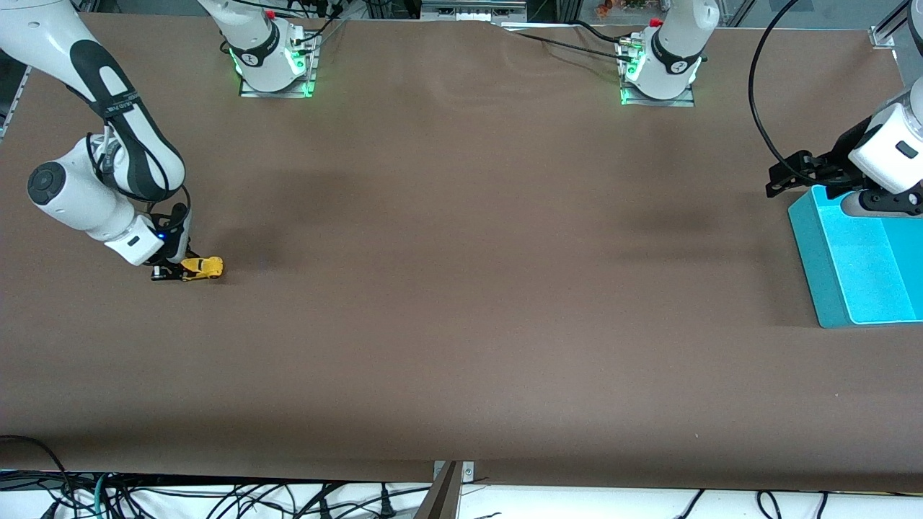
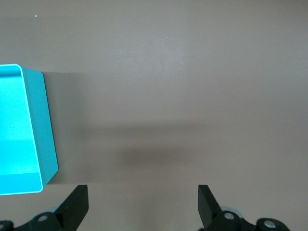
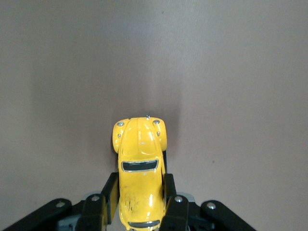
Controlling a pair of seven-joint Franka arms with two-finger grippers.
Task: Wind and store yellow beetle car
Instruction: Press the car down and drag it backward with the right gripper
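The yellow beetle car [image 1: 202, 268] sits on the brown table at the right arm's end, its nose pointing toward the table's middle. My right gripper [image 1: 177, 272] is shut on the car's rear half, low at the table surface. In the right wrist view the car [image 3: 140, 166] lies between the two black fingers [image 3: 111, 192], which press on its sides. My left gripper [image 1: 789, 174] hangs open over the table beside the turquoise bin, at the left arm's end. Nothing lies between the fingertips of the left gripper [image 2: 143, 202] in the left wrist view.
A turquoise bin [image 1: 829, 281] stands at the left arm's end of the table, its corner [image 2: 41, 125] showing in the left wrist view. A black cable loops above the left gripper. The two arm bases stand along the table's edge farthest from the front camera.
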